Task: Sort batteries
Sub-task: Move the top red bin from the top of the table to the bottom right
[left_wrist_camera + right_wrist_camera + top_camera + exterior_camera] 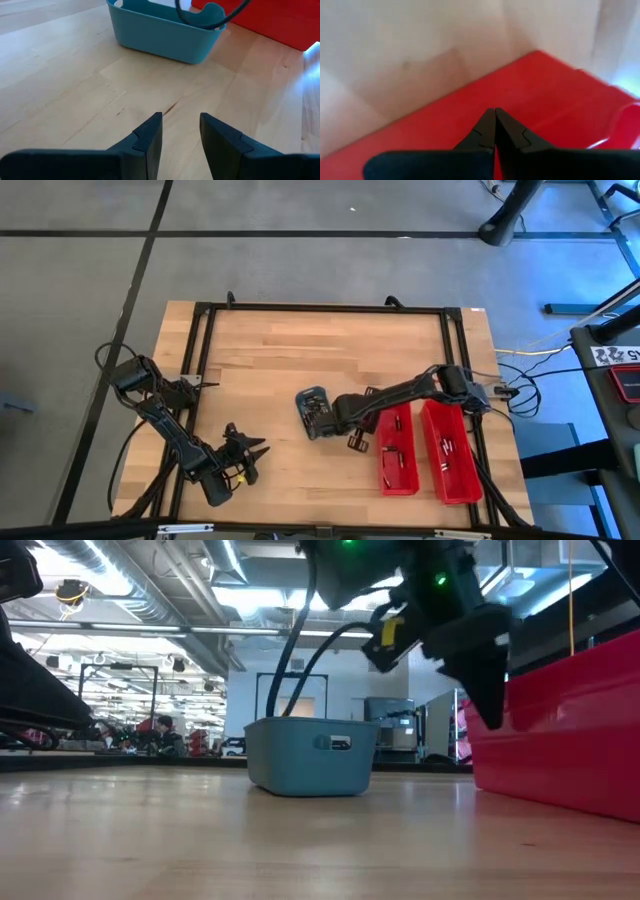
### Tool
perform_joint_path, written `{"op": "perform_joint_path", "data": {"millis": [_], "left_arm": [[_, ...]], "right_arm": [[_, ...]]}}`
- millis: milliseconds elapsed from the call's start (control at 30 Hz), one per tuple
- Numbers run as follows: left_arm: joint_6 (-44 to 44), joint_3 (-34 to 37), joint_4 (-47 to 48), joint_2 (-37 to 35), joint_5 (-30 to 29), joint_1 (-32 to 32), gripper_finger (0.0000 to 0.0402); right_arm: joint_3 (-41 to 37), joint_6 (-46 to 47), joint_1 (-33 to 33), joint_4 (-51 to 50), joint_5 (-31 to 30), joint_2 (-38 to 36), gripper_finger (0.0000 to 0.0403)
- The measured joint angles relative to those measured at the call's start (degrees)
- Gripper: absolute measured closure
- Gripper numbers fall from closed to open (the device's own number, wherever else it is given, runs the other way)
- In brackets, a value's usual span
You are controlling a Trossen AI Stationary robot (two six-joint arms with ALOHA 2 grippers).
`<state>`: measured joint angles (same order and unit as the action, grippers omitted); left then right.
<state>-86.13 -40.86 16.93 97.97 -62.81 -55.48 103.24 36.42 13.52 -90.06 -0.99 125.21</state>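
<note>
My right pincer (358, 442) hangs at the far left corner of the inner red bin (397, 452), fingers pressed fully together. Between the tips I can make out nothing; if a battery is pinched there, it is too small to tell. My left pincer (255, 452) waits at about eight o'clock on the table (300, 350), half parted and holding nothing, pointed toward the blue tray (313, 411).

What could go wrong: my right fingertips sit low against the bin's wall, so a sideways sweep might shove the bin or knock it into its neighbour. If I do carry a battery, letting go this close to the rim could drop it outside, onto the table, where it would roll. My forearm also lies just beside the tray, and swinging back could nudge it.

Counting from above: two red bins side by side at about four o'clock, the outer red bin (450, 455) touching or nearly touching the inner one; one blue tray near the centre; two arms. The batteries (392, 461) show as small specks, roughly four in the inner bin and three or four in the outer; those in the tray I cannot count.
</note>
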Motion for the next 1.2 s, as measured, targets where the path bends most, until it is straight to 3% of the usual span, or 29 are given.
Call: {"op": "perform_joint_path", "data": {"millis": [667, 933, 1067, 1200], "left_arm": [[0.00, 0.00, 0.04, 0.00, 0.00, 0.00, 0.0281], [0.73, 0.00, 0.09, 0.00, 0.00, 0.02, 0.0281], [0.77, 0.00, 0.09, 0.00, 0.00, 0.24, 0.0281], [0.76, 0.00, 0.07, 0.00, 0.00, 0.46, 0.0281]], "right_arm": [[0.01, 3.58, 11.95, 0.04, 14.15, -0.07, 0.0398], [0.27, 5.33, 14.25, -0.03, 16.66, -0.07, 0.0398], [3.74, 4.26, 14.82, 0.03, 12.81, -1.57, 0.0398], [7.16, -1.68, 16.55, 1.84, 2.18, -5.88, 0.0398]]}}
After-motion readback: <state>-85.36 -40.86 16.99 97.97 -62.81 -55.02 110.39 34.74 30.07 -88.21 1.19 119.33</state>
